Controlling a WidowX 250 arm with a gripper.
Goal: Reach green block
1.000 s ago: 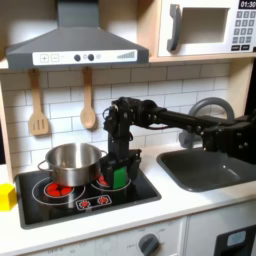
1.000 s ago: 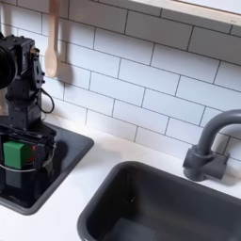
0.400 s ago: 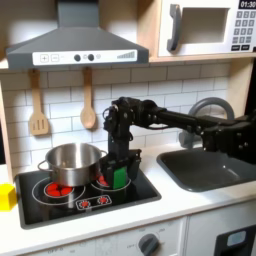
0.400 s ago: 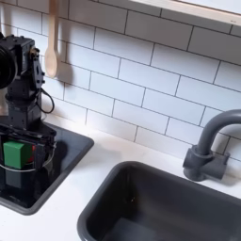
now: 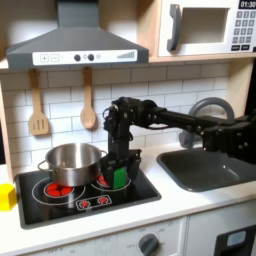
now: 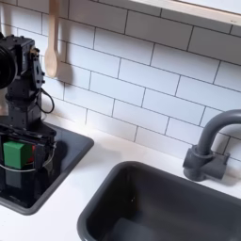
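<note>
Big picture first: toy kitchen, countertop (image 5: pixel 190 205) running wall to wall, dark sink (image 6: pixel 160 212) taking up the second exterior view's right half, black stovetop (image 5: pixel 60 200) sitting at the first exterior view's left. Arm (image 5: pixel 175 118) is stretching in from the first exterior view's right, over the sink, elbowing down onto the stove, prob. because the base is sitting past the faucet (image 6: pixel 212 141) and that's the only clear lane.

Steel pot (image 5: pixel 70 163) is parking on the left burner, just beside the work spot, so room on that side is looking tight. Toward the sink the stove edge and bare counter are giving more open room. Spoons (image 5: pixel 88 110) are hanging on the tile, well above, no bother.

Gripper (image 6: pixel 21 155) is pointing straight down at the stove's right burner area, fingers (image 6: pixel 45 151) sitting either side of the green block (image 6: pixel 14 153). Jaws are looking wide open around it, but contact: cannot tell from either exterior view. Block is resting low on or just above the stovetop, between the fingers; in the first exterior view it's showing green (image 5: pixel 121 176) at the wrist's foot.

Judging: reach is basically there. Yellow block (image 5: pixel 7 196) is sitting at the first exterior view's far left edge, well apart.
</note>
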